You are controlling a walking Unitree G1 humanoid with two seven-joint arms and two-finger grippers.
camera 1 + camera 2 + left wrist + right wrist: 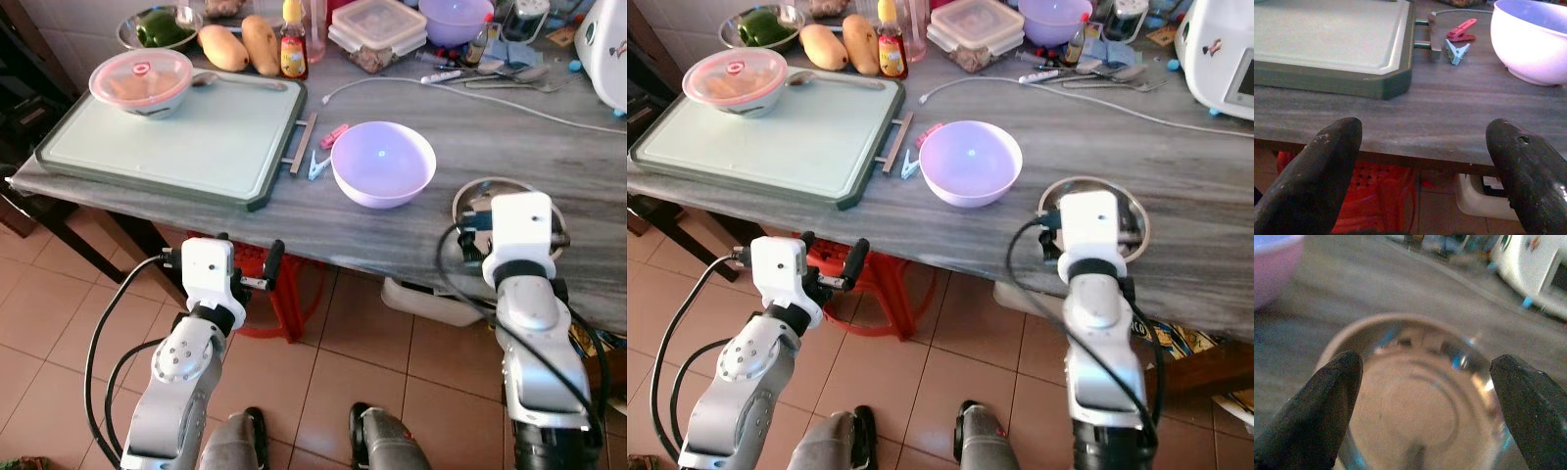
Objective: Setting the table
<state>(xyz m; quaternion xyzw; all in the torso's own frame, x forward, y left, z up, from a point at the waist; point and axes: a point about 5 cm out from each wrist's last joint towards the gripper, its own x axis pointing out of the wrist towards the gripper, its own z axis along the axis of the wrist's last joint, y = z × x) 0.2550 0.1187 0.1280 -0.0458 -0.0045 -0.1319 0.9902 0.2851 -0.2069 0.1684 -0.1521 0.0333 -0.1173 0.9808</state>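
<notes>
Grey wood-grain table (pixel 421 211) runs across the view, tiled floor below, clutter along the far side.

Items noted:
- Steel bowl (pixel 1136 211) at near edge of table, robot's right side. Round, so no long axis to align to. Partly hidden by the wrist in the head views.
- Lilac bowl (pixel 383 162) further in and toward centre, close beside the steel one.
- Green cutting board (pixel 186 137) on the left w/ a lidded bowl (pixel 142 80) on its far corner. Two clothes pegs (pixel 326 152) between board and lilac bowl.

End effectors:
- Right gripper (pixel 1422 401): fingers spread wide, one tip either side of the steel bowl's rim per wrist view; bowl lies straight ahead and just below. Contact w/ rim cannot be told; wrist view is blurred.
- Left gripper (pixel 1425 161): also spread wide, holding nothing. Sits short of the table edge, facing the gap between board corner and lilac bowl.

Assessment: right arm is clearly the nearer to the steel bowl; left is well apart from it. Coming move turns on the right gripper's line over the rim: bowl centred between the fingers, so a short descent or advance, then closing on the rim, looks like what's req'd. Risk: thin steel rim near table edge could slip or tip on a one-sided pinch.
</notes>
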